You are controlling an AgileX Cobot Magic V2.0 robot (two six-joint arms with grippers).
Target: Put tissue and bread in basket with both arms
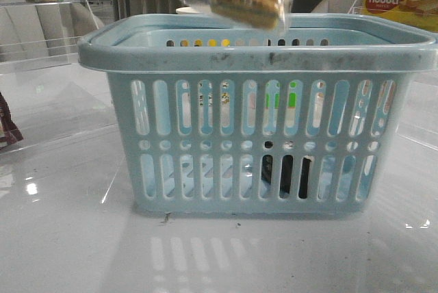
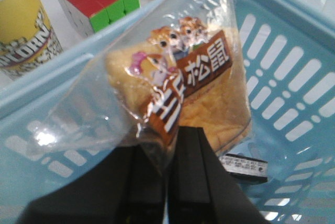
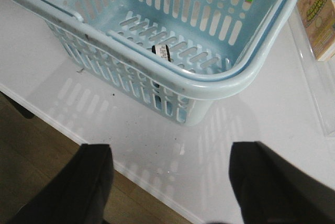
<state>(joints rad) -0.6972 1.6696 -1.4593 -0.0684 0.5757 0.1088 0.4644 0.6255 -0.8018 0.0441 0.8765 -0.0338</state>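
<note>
My left gripper (image 2: pixel 166 182) pinches the bread (image 2: pixel 178 98) over the basket (image 2: pixel 293 72), open floor at six o'clock below it; right gripper (image 3: pixel 170 182) gapes empty.

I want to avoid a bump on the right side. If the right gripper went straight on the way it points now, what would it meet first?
Most likely the white table, just short of the basket: the open right gripper holds nothing and points down at bare tabletop. Depth is hard to judge.
</note>
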